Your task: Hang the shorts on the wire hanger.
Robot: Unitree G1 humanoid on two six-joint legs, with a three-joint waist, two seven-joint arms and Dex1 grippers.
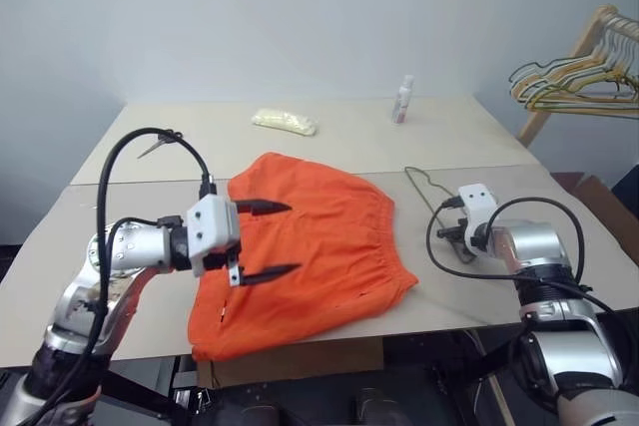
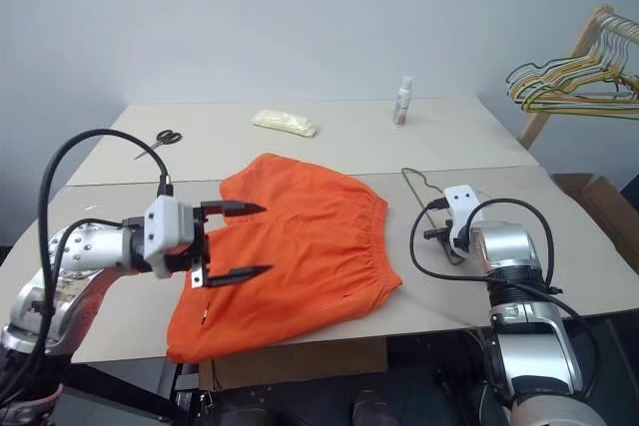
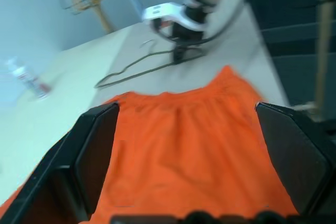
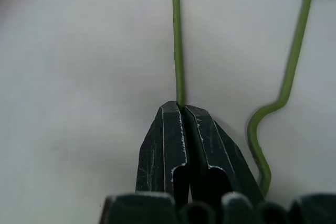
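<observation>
A: Right gripper (image 4: 181, 109) status?
B: Fingers pressed together on a straight run of the wire hanger (image 4: 177, 40), which lies flat on the table (image 1: 120, 246) beside the shorts (image 1: 310, 256).
A: Left gripper (image 1: 268, 240)?
B: Fingers spread wide, holding nothing, hovering over the shorts' near left part.

Pale desk (image 1: 120, 246) with five things lying on it

You have the orange shorts (image 1: 319, 246) spread flat at the near middle of the desk, their hem reaching the near edge. Just to the right of the shorts, apart from them, lies the wire hanger (image 1: 427, 187). Beyond the shorts, toward the far edge, you see a pale yellow packet (image 1: 285, 122); far and right of the shorts stands a small white bottle (image 1: 403, 99); far and left of them lie scissors (image 2: 158, 140).
</observation>
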